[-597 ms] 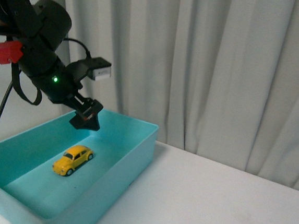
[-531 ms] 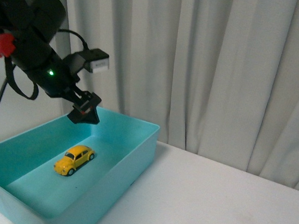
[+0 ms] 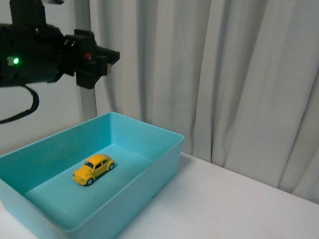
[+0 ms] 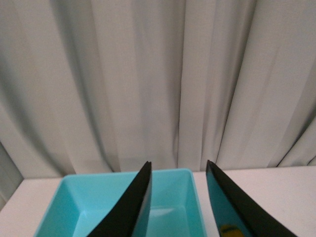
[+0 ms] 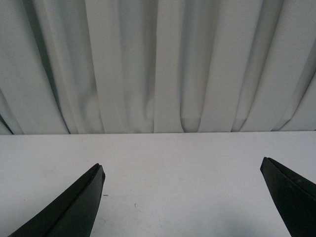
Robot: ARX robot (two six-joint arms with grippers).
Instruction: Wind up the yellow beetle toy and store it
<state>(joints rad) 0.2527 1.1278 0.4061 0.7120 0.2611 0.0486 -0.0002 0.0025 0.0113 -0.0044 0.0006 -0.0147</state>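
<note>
The yellow beetle toy rests on its wheels on the floor of a teal bin. My left gripper hangs high above the bin's far left side, well clear of the toy, pointing level toward the curtain. In the left wrist view its gripper is open with nothing between its fingers, and the bin lies below. A small yellow patch shows by one finger at the frame's edge. My right gripper stands wide open over bare white table and is outside the front view.
A white table stretches to the right of the bin. Grey-white curtains hang close behind the table. A grey post stands behind the bin's back left corner.
My left arm has lifted up out of the bin and levelled off, its gripper now well above the rim. The toy stays where it was on the bin floor.
</note>
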